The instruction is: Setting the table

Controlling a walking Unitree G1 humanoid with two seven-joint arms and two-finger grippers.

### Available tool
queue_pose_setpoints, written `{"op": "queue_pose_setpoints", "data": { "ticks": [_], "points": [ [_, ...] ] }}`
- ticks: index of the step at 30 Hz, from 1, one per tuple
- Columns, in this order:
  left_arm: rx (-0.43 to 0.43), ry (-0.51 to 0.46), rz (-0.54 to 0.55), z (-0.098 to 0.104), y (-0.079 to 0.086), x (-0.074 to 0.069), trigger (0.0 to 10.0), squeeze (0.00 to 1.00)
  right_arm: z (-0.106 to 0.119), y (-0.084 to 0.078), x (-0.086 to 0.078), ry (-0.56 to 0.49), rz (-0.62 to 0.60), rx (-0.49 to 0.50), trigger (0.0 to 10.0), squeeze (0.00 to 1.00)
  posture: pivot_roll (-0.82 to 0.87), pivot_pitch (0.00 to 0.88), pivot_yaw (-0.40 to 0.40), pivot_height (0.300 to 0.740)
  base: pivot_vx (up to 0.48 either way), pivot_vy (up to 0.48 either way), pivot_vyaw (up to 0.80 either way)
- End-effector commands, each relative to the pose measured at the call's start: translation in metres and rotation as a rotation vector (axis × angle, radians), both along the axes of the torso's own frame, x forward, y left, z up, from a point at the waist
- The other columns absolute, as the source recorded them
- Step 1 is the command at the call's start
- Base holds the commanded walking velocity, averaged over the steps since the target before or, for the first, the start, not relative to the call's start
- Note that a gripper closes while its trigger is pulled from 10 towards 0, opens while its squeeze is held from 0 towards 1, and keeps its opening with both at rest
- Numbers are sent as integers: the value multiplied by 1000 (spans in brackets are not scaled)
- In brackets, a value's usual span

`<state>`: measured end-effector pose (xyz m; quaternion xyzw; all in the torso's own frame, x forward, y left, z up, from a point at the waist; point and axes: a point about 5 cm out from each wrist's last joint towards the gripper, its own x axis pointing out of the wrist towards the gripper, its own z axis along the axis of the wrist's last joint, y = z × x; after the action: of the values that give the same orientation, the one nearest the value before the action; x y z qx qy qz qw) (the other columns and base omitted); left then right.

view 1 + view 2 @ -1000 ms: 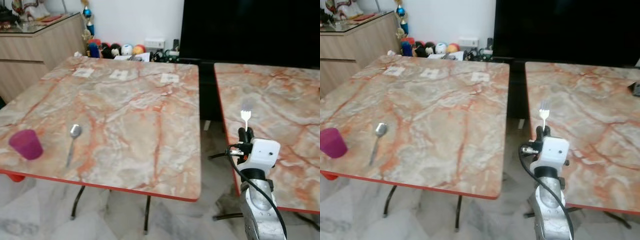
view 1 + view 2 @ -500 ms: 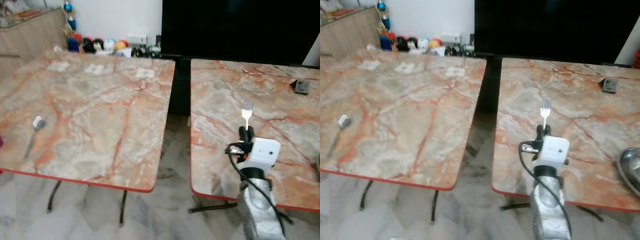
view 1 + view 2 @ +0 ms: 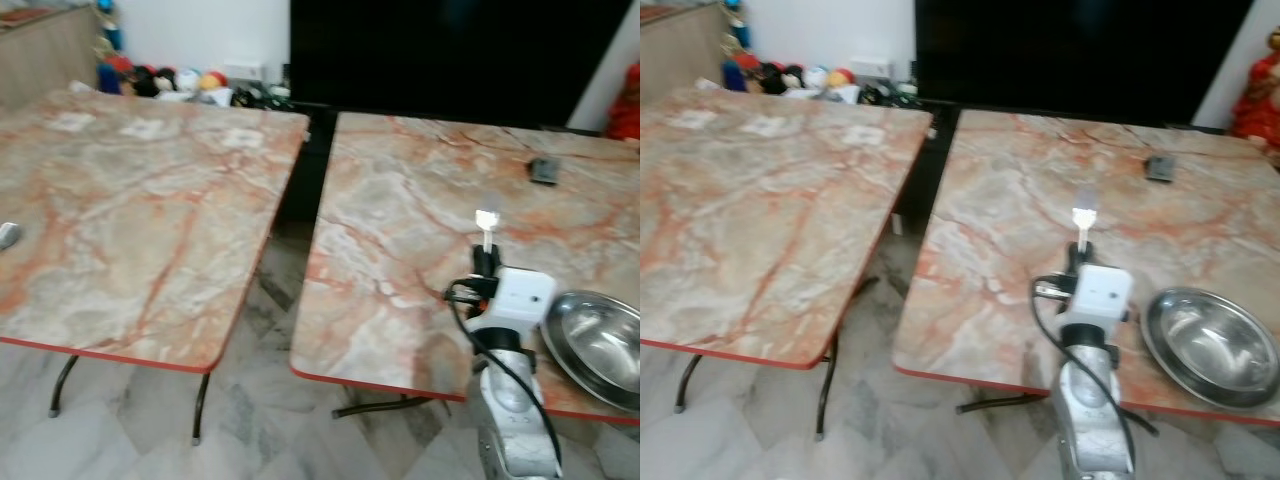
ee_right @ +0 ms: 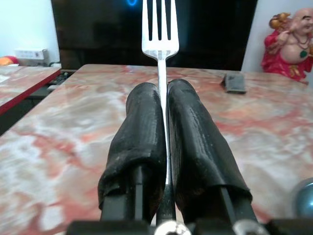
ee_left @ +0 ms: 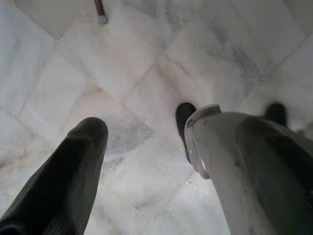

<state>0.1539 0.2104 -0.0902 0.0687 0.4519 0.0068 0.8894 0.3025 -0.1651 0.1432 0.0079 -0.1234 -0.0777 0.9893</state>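
My right gripper [image 3: 486,262] is shut on a silver fork [image 3: 487,220], held about level with its tines forward, above the front part of the right marble table [image 3: 400,200]. In the right wrist view the fork [image 4: 160,29] is squeezed between the two black fingers [image 4: 142,127]. A steel bowl [image 3: 600,345] rests on that table near its front edge, just right of my right arm. At the left edge a spoon [image 3: 8,235] lies on the left marble table [image 3: 130,220]. My left gripper [image 5: 174,125] hangs open over the white floor.
A narrow gap separates the two tables. A small dark object [image 3: 1159,167] lies at the far side of the right table. A red figurine [image 3: 1255,95] stands at the back right. Toys [image 3: 160,80] line the back wall, beside a large black screen [image 3: 440,50].
The camera has swung right: the left table, spoon and purple cup slid left, and the steel bowl came into view. The fork stays shut in my right gripper.
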Motion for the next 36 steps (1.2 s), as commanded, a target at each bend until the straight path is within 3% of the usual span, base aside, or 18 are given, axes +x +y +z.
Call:
{"op": "queue_pose_setpoints", "data": {
  "ticks": [1, 6, 14, 22, 36],
  "points": [
    [-10, 19, -6, -3, -4, -4, 10000, 0, 6, -9, 0, -16, -37, -16, 10000, 0, -42, 89, -15, 740, 0, -345, 0],
    [-11, 18, -5, -3, -5, -4, 10000, 0, 7, -11, 0, -23, -43, -12, 10000, 0, -42, 89, -15, 740, 0, -346, -761],
    [-11, 17, -4, -3, -4, -4, 10000, 0, 14, -11, 0, -56, -54, -11, 10000, 0, -42, 91, -13, 740, 0, -345, 0],
    [-10, 17, -5, -2, -4, -3, 10000, 0, 36, -21, 6, -116, -72, -22, 10000, 0, -46, 94, -10, 740, 0, -343, 0],
    [-9, 20, 1, -2, -3, -3, 10000, 0, 32, -36, 22, -7, -115, -47, 10000, 0, -45, 102, -3, 740, 0, -39, 0]
  ]
}}
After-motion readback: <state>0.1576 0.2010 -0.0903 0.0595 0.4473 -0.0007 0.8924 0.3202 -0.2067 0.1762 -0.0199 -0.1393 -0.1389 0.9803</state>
